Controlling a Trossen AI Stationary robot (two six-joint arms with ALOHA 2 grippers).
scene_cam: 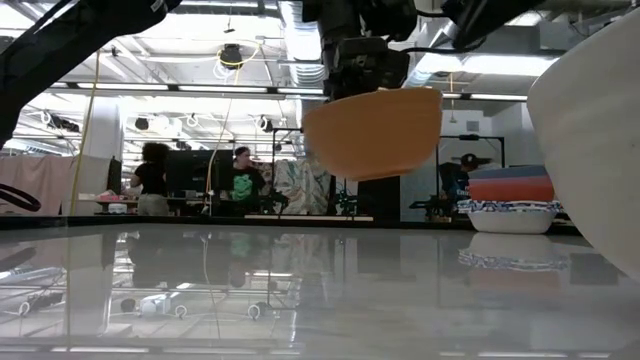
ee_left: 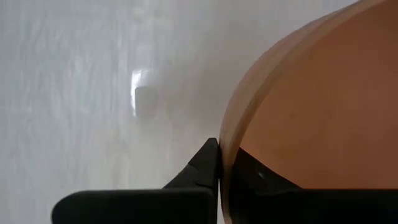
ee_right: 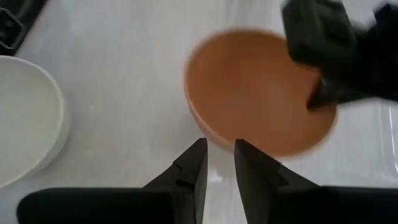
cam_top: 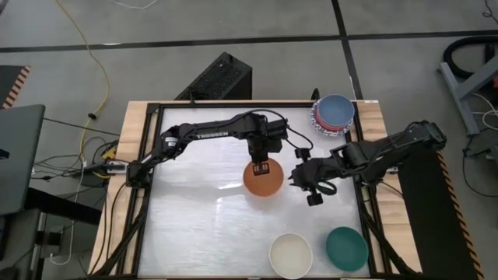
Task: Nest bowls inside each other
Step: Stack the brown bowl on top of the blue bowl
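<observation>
We see the left claw (cam_top: 261,166) clamped on the rim of the smooth orange bowl (cam_top: 263,179), holding it clear above the glossy white table (cam_top: 194,225). "TROSSEN" reads on its arm. The right claw (cam_top: 305,189), just beside, stands slightly parted and empty. Cream bowl (cam_top: 290,254) and teal bowl (cam_top: 346,248) sit near; a stack (cam_top: 334,113) partly hides its lower bowls.

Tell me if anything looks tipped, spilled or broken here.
Nothing spilled or broken. The orange bowl hangs tilted above the table, pinched at its rim by the left claw. That looks like carrying, not a mishap.
</observation>
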